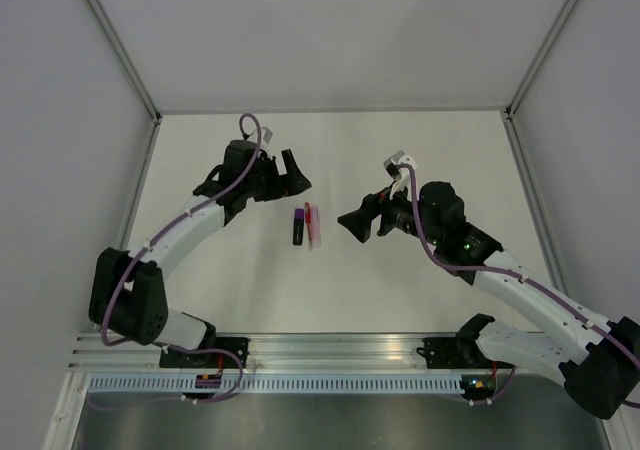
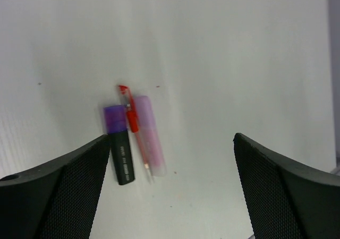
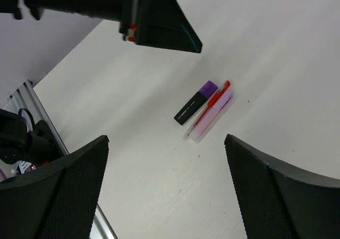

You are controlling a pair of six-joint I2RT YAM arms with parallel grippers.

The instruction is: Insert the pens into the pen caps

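A chunky black pen (image 2: 121, 156), thin red pen (image 2: 133, 123) and see-through pink pen (image 2: 151, 138) lie side by side on the smooth white table (image 2: 239, 48). The left gripper (image 2: 171, 137) and right gripper (image 3: 166, 138) have their bumpy jaws wide apart.

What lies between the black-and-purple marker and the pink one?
A thin red pen lies between the black-and-purple marker and the pink pen, parallel to both; the left wrist view shows it best.

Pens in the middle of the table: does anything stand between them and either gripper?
Nothing visible does. The pens lie together on the table, with the open left gripper and open right gripper on either side and only table surface between.
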